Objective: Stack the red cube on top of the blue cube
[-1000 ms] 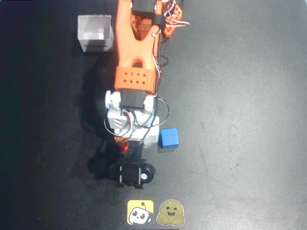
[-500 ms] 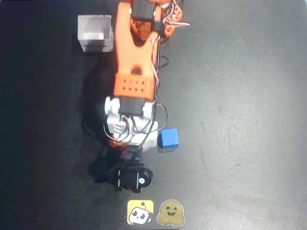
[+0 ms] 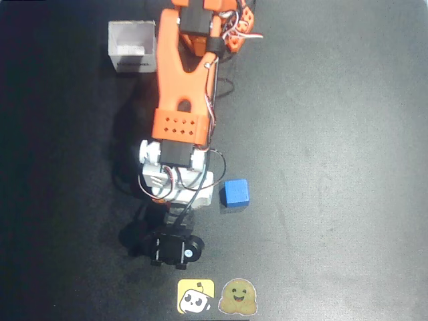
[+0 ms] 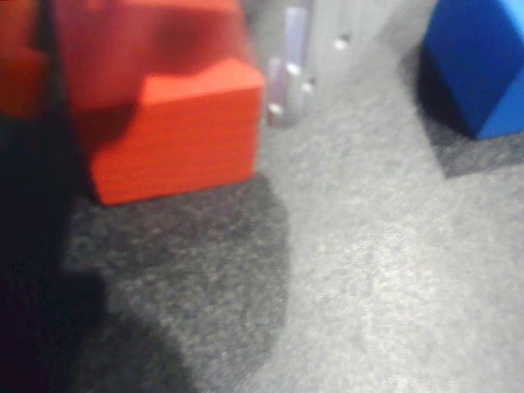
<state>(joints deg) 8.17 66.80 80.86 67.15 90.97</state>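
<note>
I see my orange arm (image 3: 180, 100) stretched down the bench (image 3: 334, 134), wrist bent over, fingers' state unclear, red cube (image 4: 168, 123) under them, blue cube (image 3: 235, 192) just right, apart.

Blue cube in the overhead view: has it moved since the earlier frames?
No. The blue cube sits at the same spot relative to the yellow sticker.

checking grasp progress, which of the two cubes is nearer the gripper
The red cube: in the wrist view it sits close up beside the dark finger, while the blue cube lies apart to the right.
</note>
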